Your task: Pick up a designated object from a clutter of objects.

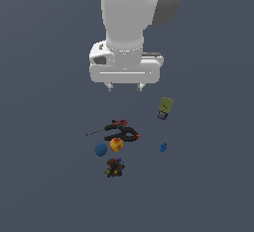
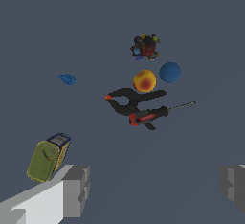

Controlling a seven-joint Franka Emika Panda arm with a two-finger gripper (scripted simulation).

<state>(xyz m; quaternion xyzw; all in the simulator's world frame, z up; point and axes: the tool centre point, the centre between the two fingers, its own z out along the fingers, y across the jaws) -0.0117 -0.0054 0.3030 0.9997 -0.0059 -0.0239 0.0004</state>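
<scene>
Hovering wide-open, the gripper (image 1: 125,87) hangs above the clamp-crowded screwdriver (image 1: 112,126).

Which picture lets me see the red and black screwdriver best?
The wrist view. There the screwdriver looks bigger, with its red-and-black handle and thin shaft clear beside the black clamp. In the exterior view the screwdriver is tiny and its handle blurs into the clamp.

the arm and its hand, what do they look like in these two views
The arm is a thick, smooth white cylinder with a grey rounded cap at one side. Below it sits the hand: a wide, boxy white block with a dark slot on its face and two short pale fingers tipped grey. In the wrist view the fingers appear as blocky grey pads on white mounts. No cables or markings show.
</scene>
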